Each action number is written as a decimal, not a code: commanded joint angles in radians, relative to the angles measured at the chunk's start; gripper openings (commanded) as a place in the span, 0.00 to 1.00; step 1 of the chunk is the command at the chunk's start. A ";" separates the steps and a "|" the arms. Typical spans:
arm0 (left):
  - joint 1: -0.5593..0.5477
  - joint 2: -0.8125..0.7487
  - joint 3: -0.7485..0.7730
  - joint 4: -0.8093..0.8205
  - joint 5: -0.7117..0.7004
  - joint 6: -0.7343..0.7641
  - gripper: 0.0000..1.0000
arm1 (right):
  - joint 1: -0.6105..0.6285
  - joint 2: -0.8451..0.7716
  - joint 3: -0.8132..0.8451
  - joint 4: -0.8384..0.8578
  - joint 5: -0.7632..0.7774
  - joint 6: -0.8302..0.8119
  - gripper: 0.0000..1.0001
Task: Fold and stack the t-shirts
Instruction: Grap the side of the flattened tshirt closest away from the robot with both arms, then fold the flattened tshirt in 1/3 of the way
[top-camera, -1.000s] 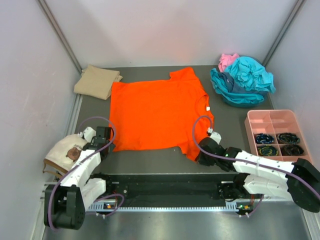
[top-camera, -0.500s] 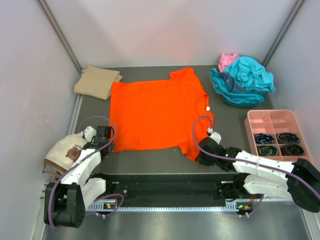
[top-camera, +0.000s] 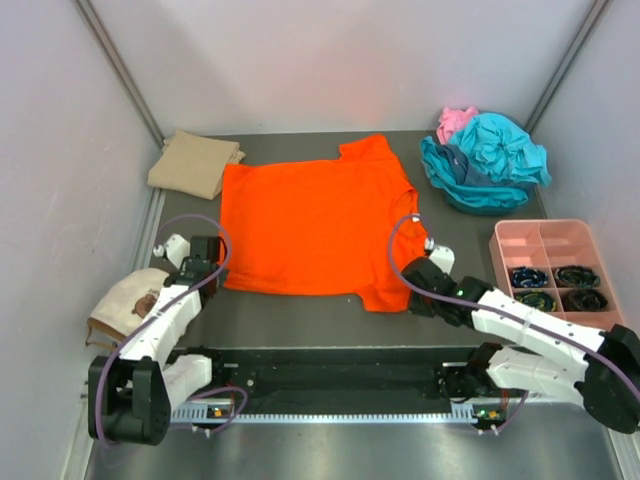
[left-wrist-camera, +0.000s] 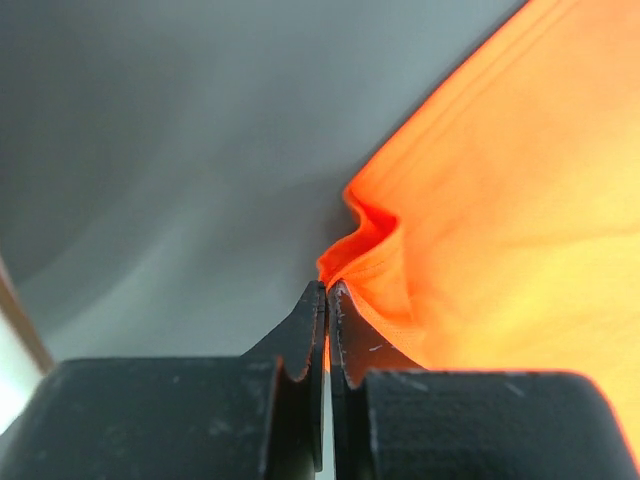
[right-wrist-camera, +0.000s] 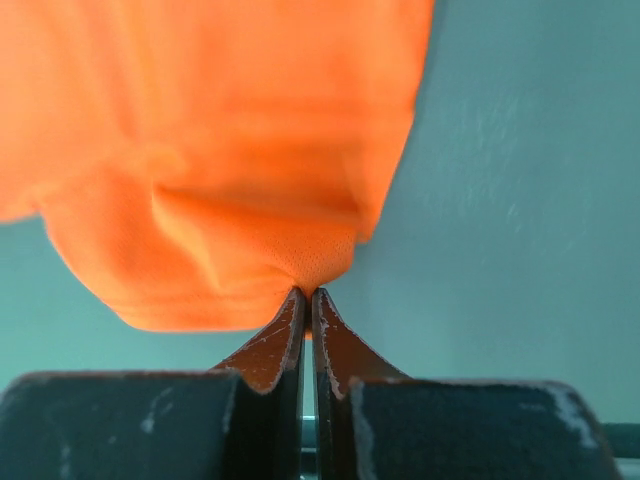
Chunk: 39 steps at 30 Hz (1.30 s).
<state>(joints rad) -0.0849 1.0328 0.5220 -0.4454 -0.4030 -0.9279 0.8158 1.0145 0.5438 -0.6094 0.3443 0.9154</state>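
While both arms reach low over the near edge, the orange shirt lies spread flat mid-table, neck to the right, hem to the left.

Left gripper: fingertips pressed together on the shirt's near-left hem corner. The wrist view shows a small ridge of orange cloth puckered up right at the pinch, with bare grey table to its left.

Right gripper: tips closed on the edge of the near sleeve. Cloth bunches and sags just above the tips, the rest of the sleeve fanning away from them.

The shirt body looks mostly smooth from the top camera. Only the two pinched corners are lifted.

Other shirts:
- The tan shirt is folded at the far-left corner, just beside the orange hem.
- The teal shirts are in a crumpled heap at far right, well apart from the orange one.
- The pink shirt is tucked against the far side of that heap.

A pink tray sits at right, with dark items in its near compartments. A cream-cushioned stool stands at the left edge beside the left arm.
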 joint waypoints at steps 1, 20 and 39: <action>0.002 0.032 0.058 0.069 -0.031 0.027 0.00 | -0.072 -0.001 0.102 -0.003 0.050 -0.107 0.00; 0.002 0.259 0.171 0.243 -0.014 0.037 0.00 | -0.271 0.249 0.334 0.184 -0.008 -0.273 0.00; 0.013 0.434 0.291 0.307 -0.030 0.054 0.00 | -0.391 0.446 0.502 0.255 -0.064 -0.357 0.00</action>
<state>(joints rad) -0.0834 1.4464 0.7570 -0.1993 -0.4099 -0.8879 0.4492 1.4315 0.9722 -0.4042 0.2882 0.5877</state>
